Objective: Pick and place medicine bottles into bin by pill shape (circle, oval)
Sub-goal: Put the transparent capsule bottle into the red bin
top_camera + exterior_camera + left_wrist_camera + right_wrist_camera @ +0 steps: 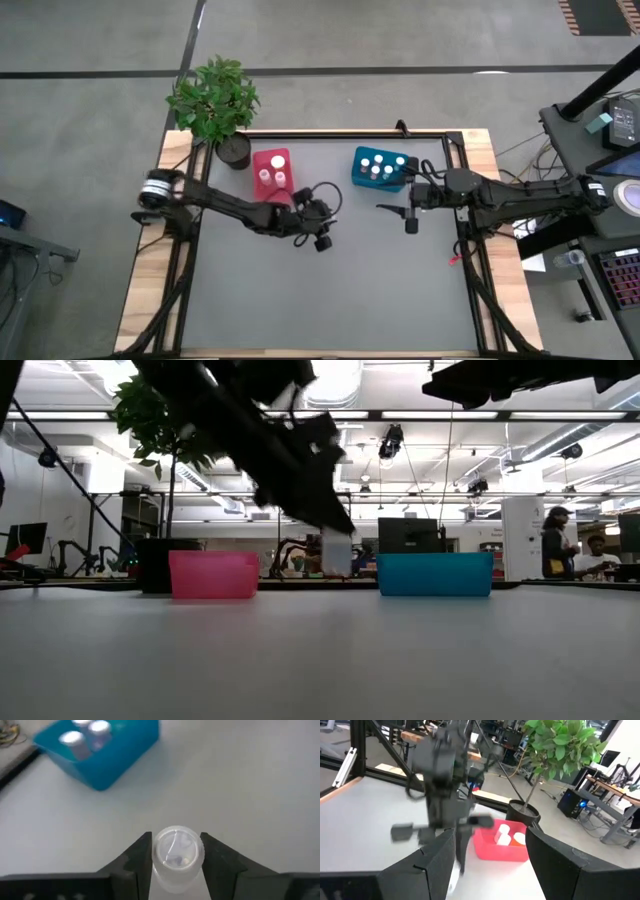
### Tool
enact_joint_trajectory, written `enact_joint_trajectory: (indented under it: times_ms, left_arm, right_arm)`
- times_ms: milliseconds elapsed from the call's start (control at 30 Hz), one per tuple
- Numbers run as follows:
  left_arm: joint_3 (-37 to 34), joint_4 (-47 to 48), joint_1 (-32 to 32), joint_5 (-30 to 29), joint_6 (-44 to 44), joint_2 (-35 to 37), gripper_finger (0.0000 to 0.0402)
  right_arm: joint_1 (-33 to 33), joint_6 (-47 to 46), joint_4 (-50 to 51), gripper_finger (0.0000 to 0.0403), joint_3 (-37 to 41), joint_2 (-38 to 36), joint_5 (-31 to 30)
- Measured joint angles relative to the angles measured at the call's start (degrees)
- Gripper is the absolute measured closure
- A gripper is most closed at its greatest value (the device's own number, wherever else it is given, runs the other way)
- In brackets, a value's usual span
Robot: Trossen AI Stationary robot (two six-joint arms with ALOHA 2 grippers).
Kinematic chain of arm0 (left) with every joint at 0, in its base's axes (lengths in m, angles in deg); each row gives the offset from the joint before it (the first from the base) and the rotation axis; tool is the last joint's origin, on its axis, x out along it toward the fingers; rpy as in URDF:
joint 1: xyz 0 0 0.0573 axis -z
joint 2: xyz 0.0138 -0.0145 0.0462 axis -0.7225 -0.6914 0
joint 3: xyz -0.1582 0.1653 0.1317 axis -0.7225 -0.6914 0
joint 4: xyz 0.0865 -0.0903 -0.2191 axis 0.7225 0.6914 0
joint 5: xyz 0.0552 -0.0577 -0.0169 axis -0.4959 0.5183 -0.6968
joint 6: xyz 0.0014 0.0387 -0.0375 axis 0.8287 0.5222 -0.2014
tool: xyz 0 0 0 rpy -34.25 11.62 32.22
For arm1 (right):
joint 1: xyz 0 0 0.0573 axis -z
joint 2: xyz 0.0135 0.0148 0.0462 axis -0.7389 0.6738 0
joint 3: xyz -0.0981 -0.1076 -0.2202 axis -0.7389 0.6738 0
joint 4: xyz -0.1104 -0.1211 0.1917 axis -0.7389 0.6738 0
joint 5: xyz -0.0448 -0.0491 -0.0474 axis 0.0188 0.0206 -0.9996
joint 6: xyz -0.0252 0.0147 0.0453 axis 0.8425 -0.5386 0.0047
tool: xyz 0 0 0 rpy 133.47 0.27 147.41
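My left gripper [318, 212] is near the table's middle, shut on a small clear medicine bottle [176, 851], which also shows in the low view [337, 555]. The pink-red bin [272, 172] holds a few white-capped bottles. The teal-blue bin [380, 168] holds several. Both bins stand near the far edge. My right gripper [388, 209] hovers open and empty in front of the teal-blue bin, its fingers [547, 865] wide apart, facing my left gripper. My left gripper pinches the bottle's round sides [155, 857] between its two fingers [140, 857], one on each side. The bottle's round end faces the wrist camera. In the low view the bottle hangs below the fingers, upright and clear of the table.
A potted plant in a dark round pot [233, 150] stands at the far left corner beside the pink-red bin. The grey table top [330, 290] stretches toward the near edge. People stand in the room behind the table [555, 540].
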State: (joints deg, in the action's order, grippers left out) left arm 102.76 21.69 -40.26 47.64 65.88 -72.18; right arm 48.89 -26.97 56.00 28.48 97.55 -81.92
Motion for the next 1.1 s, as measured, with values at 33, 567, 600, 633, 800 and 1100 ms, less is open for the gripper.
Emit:
enact_joint_trajectory:
  times_ms: [33,567,600,633,800,1100]
  left_arm:
    - [-0.2,1.85,0.0,-0.48,-1.02,1.86,0.0287]
    - [-1.25,37.5,-0.21,-22.88,-23.22,22.79,0.0272]
    - [-1.57,39.94,-0.38,-24.78,-27.4,22.78,0.0272]
    - [-2.15,41.42,-0.61,-26.25,-30.88,22.63,0.0272]
    - [-7.28,38.89,-2.46,-26.87,-38.11,22.44,0.0271]
    - [-15.55,32.27,-5.07,-27.12,-44.67,22.22,0.027]
  right_arm:
    - [0.13,0.04,0.08,0.0174,0.0,0.0,0.02]
    - [0.68,-0.83,2.59,0.0174,0.13,0.33,0.04]
    - [0.68,-0.83,2.66,0.0174,0.13,0.33,0.02]
    - [0.68,-0.83,2.73,0.0174,0.13,0.31,0.02]
    - [0.68,-0.18,2.61,0.0174,0.13,0.28,0.02]
    - [0.88,0.27,2.6,0.0174,0.15,0.28,0.05]
